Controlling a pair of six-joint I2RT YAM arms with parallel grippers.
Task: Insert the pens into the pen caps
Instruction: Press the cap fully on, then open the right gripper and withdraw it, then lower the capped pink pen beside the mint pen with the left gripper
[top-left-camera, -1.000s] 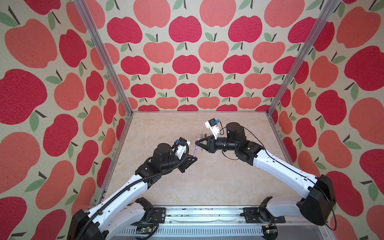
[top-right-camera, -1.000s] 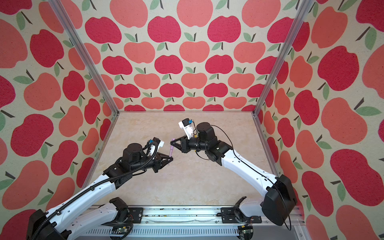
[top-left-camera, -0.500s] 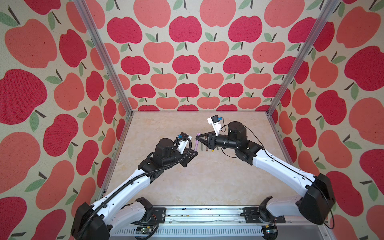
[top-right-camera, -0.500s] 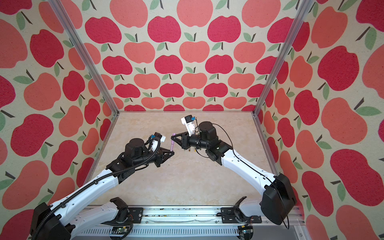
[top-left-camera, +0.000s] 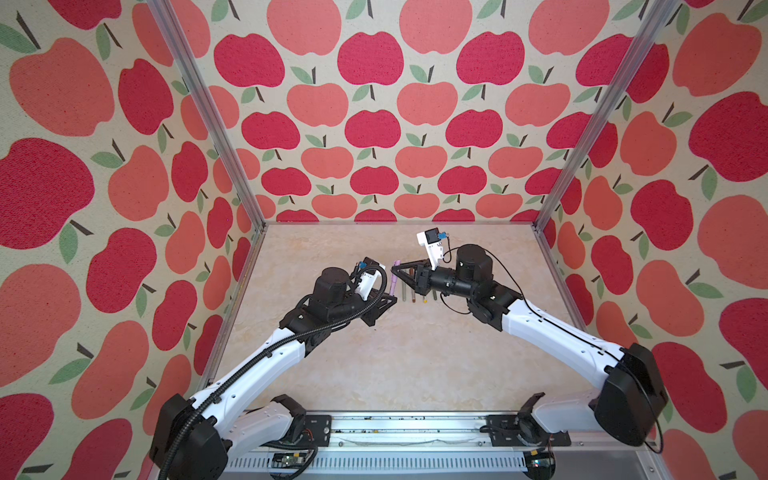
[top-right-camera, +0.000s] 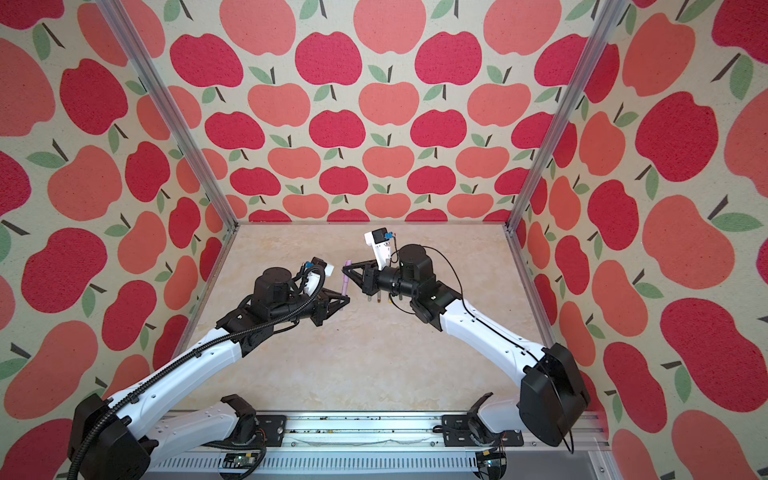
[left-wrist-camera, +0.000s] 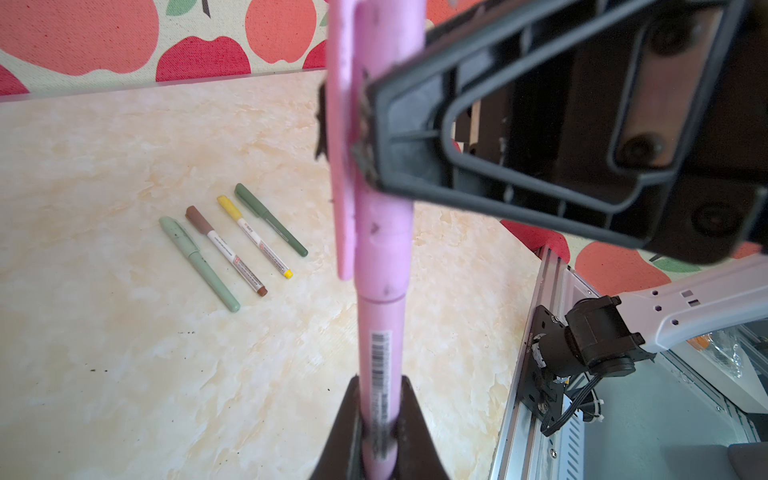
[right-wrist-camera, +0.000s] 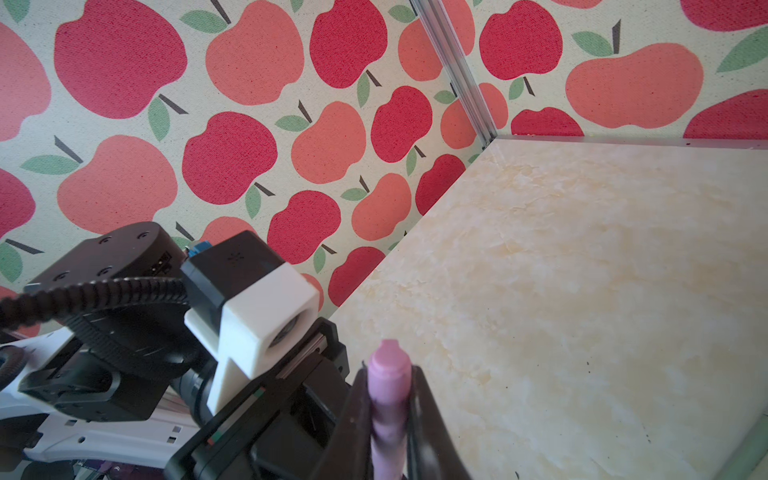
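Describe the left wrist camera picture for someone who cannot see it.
A pink pen fills the middle, its barrel pinched by the left fingers while the right fingers grip its pink cap, which looks pushed on. Behind, four capped pens lie side by side on the marbled table: pale green, brown-capped, yellow-capped and dark green.
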